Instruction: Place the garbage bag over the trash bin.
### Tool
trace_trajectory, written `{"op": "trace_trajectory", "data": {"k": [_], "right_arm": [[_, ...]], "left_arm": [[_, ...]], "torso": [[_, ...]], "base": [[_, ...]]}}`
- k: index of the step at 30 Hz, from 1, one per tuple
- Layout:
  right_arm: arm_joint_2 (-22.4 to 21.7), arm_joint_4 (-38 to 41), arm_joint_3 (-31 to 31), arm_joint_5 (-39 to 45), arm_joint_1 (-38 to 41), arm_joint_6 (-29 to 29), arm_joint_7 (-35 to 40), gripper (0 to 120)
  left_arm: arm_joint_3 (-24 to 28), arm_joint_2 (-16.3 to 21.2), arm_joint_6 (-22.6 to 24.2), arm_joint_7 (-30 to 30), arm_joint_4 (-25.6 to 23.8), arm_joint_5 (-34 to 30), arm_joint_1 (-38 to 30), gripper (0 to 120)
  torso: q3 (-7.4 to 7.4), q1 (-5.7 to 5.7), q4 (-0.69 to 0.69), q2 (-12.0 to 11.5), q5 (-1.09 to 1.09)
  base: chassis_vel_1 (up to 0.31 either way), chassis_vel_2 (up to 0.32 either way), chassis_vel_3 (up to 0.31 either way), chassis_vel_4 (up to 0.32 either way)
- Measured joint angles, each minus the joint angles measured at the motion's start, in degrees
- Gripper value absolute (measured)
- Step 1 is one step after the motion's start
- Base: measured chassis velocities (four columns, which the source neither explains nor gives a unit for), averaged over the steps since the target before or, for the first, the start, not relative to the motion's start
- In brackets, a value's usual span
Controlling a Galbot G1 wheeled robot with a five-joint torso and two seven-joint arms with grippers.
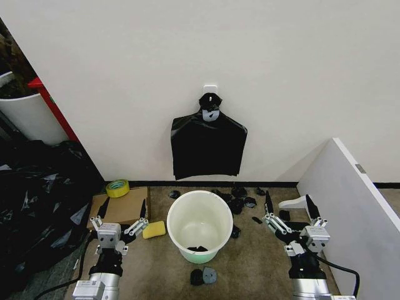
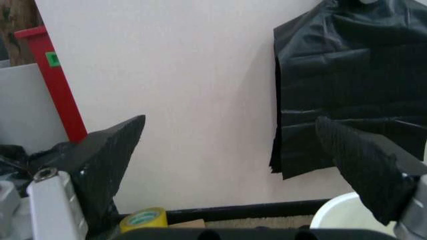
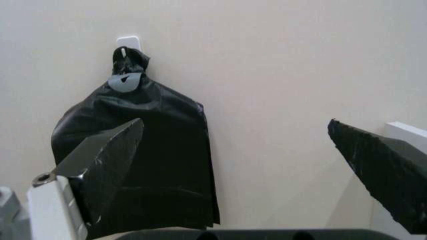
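Note:
The trash bin [image 1: 172, 220], round and white with a cream inside and a pale green base, stands upright on the brown floor by the wall; its rim [image 2: 340, 212] also edges into the left wrist view. A small black scrap lies on its bottom. Above it a knot-topped bunch of black bags [image 1: 208, 147] with a grey patch hangs from a white wall hook. The garbage bag is in view in this bunch. My left gripper [image 1: 123, 209] is open, high to the left of the bin. My right gripper [image 1: 289, 204] is open, high to its right. Both hold nothing.
A large heap of black plastic [image 1: 37, 200] fills the left, with a white cylinder edged in red [image 1: 25, 115] behind it. A yellow tape roll [image 1: 117, 187], cardboard [image 1: 125, 201] and a yellow sponge [image 1: 154, 230] lie left of the bin. Black scraps [image 1: 240, 201] litter the floor. A white panel [image 1: 356, 194] walls the right.

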Motion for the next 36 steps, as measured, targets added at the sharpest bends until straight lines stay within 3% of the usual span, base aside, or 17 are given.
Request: {"op": "trace_trajectory", "data": {"k": [16, 36], "right_arm": [[0.0, -0.4, -0.3, -0.1, 0.4, 0.0, 0.0, 100], [0.0, -6.5, -3.5, -1.8, 3.7, 0.4, 0.3, 100]], "left_arm": [[0.2, -0.5, 0.0, 0.0, -0.2, 0.2, -0.1, 100], [0.2, -1.2, -1.5, -0.1, 0.7, 1.0, 0.3, 100]], "torso": [[0.00, 0.00, 0.00, 0.0, 0.00], [0.00, 0.00, 0.00, 0.0, 0.00]], "base": [[0.000, 0.000, 0.000, 0.000], [0.000, 0.000, 0.000, 0.000]]}}
